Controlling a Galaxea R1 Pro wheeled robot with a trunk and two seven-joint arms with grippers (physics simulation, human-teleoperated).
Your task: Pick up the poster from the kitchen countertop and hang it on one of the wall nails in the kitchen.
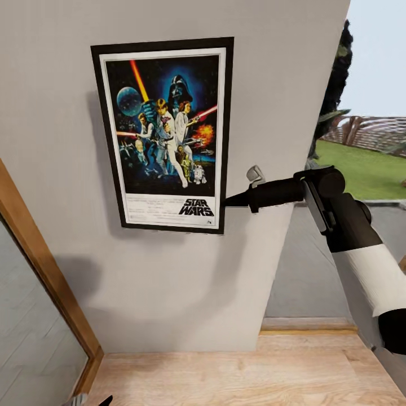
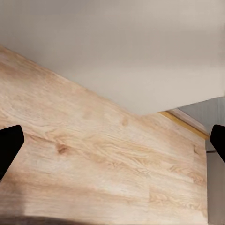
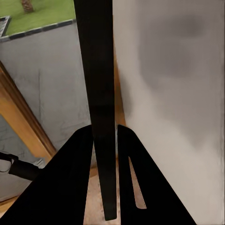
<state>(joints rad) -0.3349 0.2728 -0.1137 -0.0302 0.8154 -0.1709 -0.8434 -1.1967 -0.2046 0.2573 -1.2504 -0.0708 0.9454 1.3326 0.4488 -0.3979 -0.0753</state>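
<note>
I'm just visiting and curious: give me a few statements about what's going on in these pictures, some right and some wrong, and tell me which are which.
1. The right gripper pinches the poster at its lower right edge. True: in the right wrist view the fingers close on the black frame.
2. The poster lies flat on the wooden floor. False: it is held up against the grey wall, above the wooden floor.
3. The left gripper holds the poster's other side. False: it is open with nothing between its fingers, facing the floor.
4. Grass shows beyond the wall's right edge. True.
5. The poster hangs perfectly level. False: it looks slightly tilted in the head view.
</note>
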